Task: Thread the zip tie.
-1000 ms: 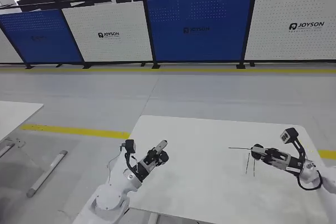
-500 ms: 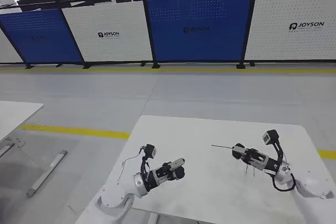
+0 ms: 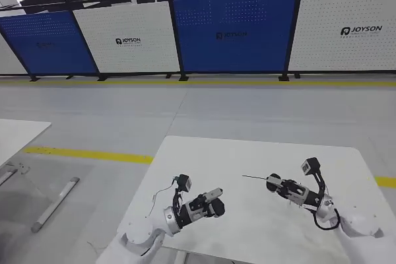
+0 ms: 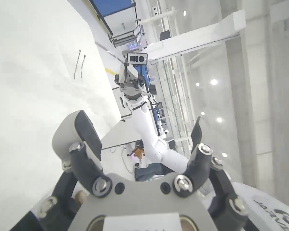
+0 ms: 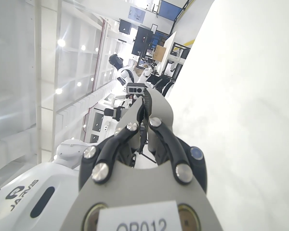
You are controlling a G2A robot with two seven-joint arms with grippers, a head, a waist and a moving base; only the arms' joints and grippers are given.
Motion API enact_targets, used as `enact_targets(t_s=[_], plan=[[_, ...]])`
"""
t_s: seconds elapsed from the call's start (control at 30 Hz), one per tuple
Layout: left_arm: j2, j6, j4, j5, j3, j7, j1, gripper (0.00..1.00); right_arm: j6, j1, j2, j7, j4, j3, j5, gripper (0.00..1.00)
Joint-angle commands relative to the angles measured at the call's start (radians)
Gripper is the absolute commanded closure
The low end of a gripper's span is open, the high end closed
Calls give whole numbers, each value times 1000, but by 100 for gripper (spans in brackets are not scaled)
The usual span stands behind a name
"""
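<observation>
**Top view.** The right hand (image 3: 272,182) is at the right half of the white counter (image 3: 251,152). It is clenched on a black zip tie (image 3: 256,178). The tie juts from the fingertips as a thin straight line and points toward the middle of the counter and the other arm. The left hand (image 3: 214,197) is at the left half of the counter, near the edge closest to the robot, and is aimed toward the right hand. The two hands are well apart, with bare counter between them, and the free end of the tie stops well short of the left hand.

**Left wrist view.** The left hand is released. Its two fingers (image 4: 86,133) stand wide apart with nothing between the pads. Beyond them the right arm faces this camera. Two loose ties (image 4: 79,64) lie flat on the counter near the right arm, side by side and nearly parallel, close together but not touching.

**Right wrist view.** The fingers of the right hand are pressed together on the zip tie. Its ribbed strap runs between the pads and out past the tips. A short length of strap also passes back between the finger linkages toward the palm. Which end of the tie carries the head cannot be told.
</observation>
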Motion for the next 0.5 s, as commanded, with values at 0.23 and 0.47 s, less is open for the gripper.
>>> enact_targets(t_s=[0.23,0.47], plan=[[-21,91,64,-45,119,103,-82,0,0,-21,-31,-52,-8,-23,-21,100],[-21,91,64,-45,119,103,-82,0,0,-21,-31,-52,-8,-23,-21,100]])
